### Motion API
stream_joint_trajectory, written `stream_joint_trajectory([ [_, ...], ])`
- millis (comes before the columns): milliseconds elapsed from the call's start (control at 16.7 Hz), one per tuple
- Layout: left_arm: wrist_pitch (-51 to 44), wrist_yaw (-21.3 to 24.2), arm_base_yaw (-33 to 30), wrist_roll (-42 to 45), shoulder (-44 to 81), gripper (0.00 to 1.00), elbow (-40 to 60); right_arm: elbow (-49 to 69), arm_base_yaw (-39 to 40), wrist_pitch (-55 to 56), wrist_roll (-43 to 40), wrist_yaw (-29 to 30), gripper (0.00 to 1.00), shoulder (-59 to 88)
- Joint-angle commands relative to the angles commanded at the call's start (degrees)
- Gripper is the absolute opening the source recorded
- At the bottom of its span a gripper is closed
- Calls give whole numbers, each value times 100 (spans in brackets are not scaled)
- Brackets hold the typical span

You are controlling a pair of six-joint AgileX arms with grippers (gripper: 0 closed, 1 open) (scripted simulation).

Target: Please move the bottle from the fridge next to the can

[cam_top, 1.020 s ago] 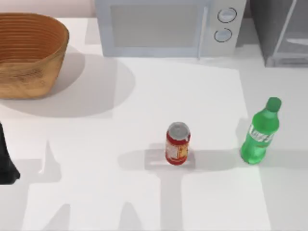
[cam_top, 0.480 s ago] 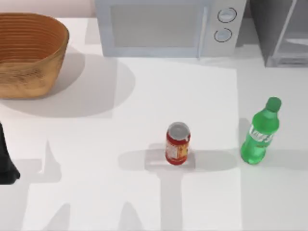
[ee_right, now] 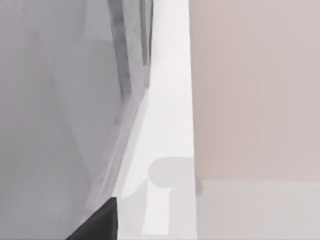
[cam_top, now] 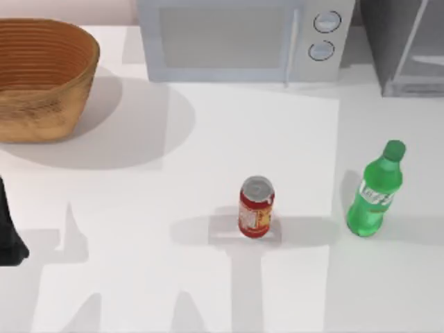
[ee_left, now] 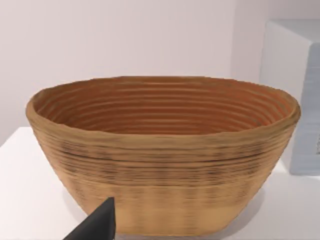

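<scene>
Black fingertip of my left gripper (ee_left: 97,225) pokes into the left wrist view; only one finger shows, so I cannot tell how its jaws stand. Just ahead of it sits the woven basket (ee_left: 165,165), and in the top view my left arm (cam_top: 8,229) is parked at the table's left edge, near that basket (cam_top: 41,76).

Same story on the right: one dark fingertip of my right gripper (ee_right: 100,222) in the right wrist view, jaw state not readable. Straight ahead of it is the fridge (ee_right: 65,100), grey side and light door frame, with a strip of white table (ee_right: 165,125) beside it.

Farther out from both grippers, the bottle (cam_top: 375,189) is still in the shut fridge (cam_top: 406,45); another, green one is standing upright on the table (cam_top: 173,277), free of any grip. The can (cam_top: 256,207) stands upright near it, toward the left arm's side, apart and not touching. Behind them is the microwave (cam_top: 243,38).

Handling the fridge bottle, my guess: plastic, stiff enough but the wall gives if pinched hard, smooth and a bit slippery, tall so it tips easily. I'd take it at the labelled mid-body, below the neck, not by the cap. Placement has not begun.
</scene>
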Motion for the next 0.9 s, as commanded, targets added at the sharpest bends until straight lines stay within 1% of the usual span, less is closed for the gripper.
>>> stream_joint_trajectory([
  [180,0,0,0,0,0,100,0,-62,193,96,172,190,100,-43],
  [360,0,0,0,0,0,100,0,-288,916,389,712,791,100,-181],
  [480,0,0,0,0,0,100,0,-512,1698,658,1207,1362,100,-323],
  [720,0,0,0,0,0,100,0,-1048,3604,1271,2329,2702,100,-693],
  [900,0,0,0,0,0,100,0,-1427,4679,1682,3082,3606,100,-974],
])
